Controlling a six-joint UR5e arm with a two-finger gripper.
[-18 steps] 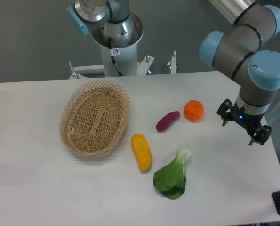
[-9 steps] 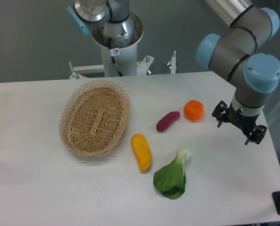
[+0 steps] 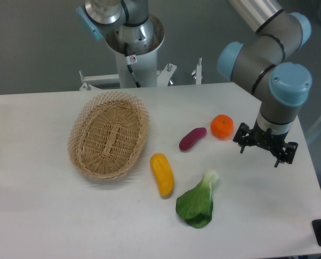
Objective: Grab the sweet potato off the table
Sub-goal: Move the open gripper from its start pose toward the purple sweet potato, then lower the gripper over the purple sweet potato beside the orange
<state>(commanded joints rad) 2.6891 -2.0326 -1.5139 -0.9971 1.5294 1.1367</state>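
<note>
almost none of the job was done at this point — the sweet potato (image 3: pixel 192 138) lay untouched on the table (image 3: pixel 36 216), near the middle, tilted with its upper end toward the orange (image 3: pixel 222 126) just to its right and apart from it. my gripper (image 3: pixel 263 151) hung above the right side of the table, beyond the orange and well clear of the sweet potato, its two fingers spread wide and holding nothing. what was left, as i judged it, was everything that mattered: getting over the sweet potato, turning to match its slant, coming down, closing across its narrow middle, and lifting. the sweet potato was a small dark purple oblong, smooth with rounded ends — likely firm enough to pinch without give, though its curved skin might roll if i caught it off centre. below it lay a yellow vegetable (image 3: pixel 162 174), thicker and longer, glossy and blunt at both ends, and beside that a leafy green (image 3: pixel 197 200) with a pale stalk and a limp dark leaf. the oval basket (image 3: pixel 108 135) to the left was woven wicker with an open, frilled rim. the table was white, matte and flat.
</note>
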